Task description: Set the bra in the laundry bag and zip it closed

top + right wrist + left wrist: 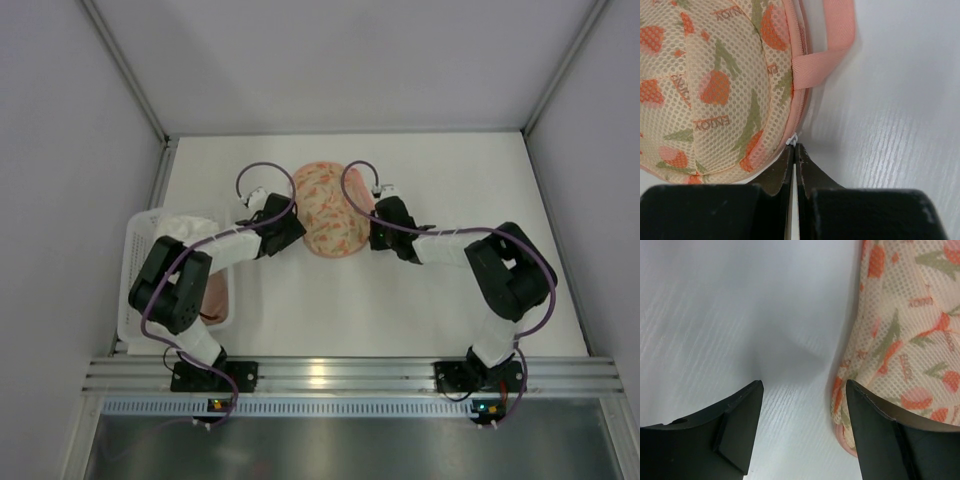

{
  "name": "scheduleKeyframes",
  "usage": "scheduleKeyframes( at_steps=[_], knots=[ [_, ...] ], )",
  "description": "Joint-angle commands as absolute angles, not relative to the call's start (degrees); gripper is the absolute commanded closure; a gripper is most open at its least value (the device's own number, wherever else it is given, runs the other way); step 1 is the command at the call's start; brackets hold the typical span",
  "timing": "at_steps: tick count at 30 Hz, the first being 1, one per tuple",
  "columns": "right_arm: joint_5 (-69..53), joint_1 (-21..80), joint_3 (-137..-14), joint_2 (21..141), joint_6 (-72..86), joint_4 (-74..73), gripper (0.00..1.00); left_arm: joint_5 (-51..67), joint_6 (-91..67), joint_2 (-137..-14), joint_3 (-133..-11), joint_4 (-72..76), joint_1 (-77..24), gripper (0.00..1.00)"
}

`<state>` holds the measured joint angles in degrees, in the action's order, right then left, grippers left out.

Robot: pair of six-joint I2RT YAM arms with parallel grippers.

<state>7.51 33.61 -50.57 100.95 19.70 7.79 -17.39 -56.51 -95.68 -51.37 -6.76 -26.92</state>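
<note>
The laundry bag (pixel 328 212) lies folded shut at the table's middle back, cream-peach with orange floral print. Its mesh shell covers the right part of the left wrist view (pixel 905 335) and the left part of the right wrist view (pixel 715 85), where its pink loop strap (pixel 827 55) shows. My right gripper (pixel 795 146) is shut on the white zip pull (pixel 793 140) at the bag's right rim. My left gripper (pixel 804 387) is open at the bag's left side, its right finger (pixel 880 430) against the shell. The bra is hidden from view.
A white rectangular plastic basket (pixel 140 250) stands at the left, partly under my left arm, with something pink in it. White walls close in the table on the left, right and back.
</note>
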Motion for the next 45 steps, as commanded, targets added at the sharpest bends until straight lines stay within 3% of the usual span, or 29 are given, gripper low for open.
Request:
scheduleKeyframes(
  at_steps=[1, 7, 18, 30, 45],
  knots=[
    [4.7, 33.8, -50.9, 100.5, 25.8, 8.0, 1.00, -14.3, -48.0, -90.7, -54.6, -6.8, -26.9, 0.27],
    [3.6, 36.9, -48.1, 98.8, 37.5, 9.1, 1.00, -10.9, -44.6, -81.7, -54.1, -4.3, -29.7, 0.27],
    [10.8, 46.8, -49.3, 99.1, 54.2, 14.5, 1.00, -11.4, -61.0, -79.4, -44.6, 3.6, -33.0, 0.25],
    [10.3, 50.6, -53.6, 105.2, 50.1, 17.5, 1.00, -11.7, -73.6, -80.7, -39.9, 4.6, -33.0, 0.25],
    [9.9, 51.0, -56.3, 105.9, 37.0, 14.0, 1.00, -13.7, -74.4, -90.6, -40.3, 3.4, -32.6, 0.25]
  ],
)
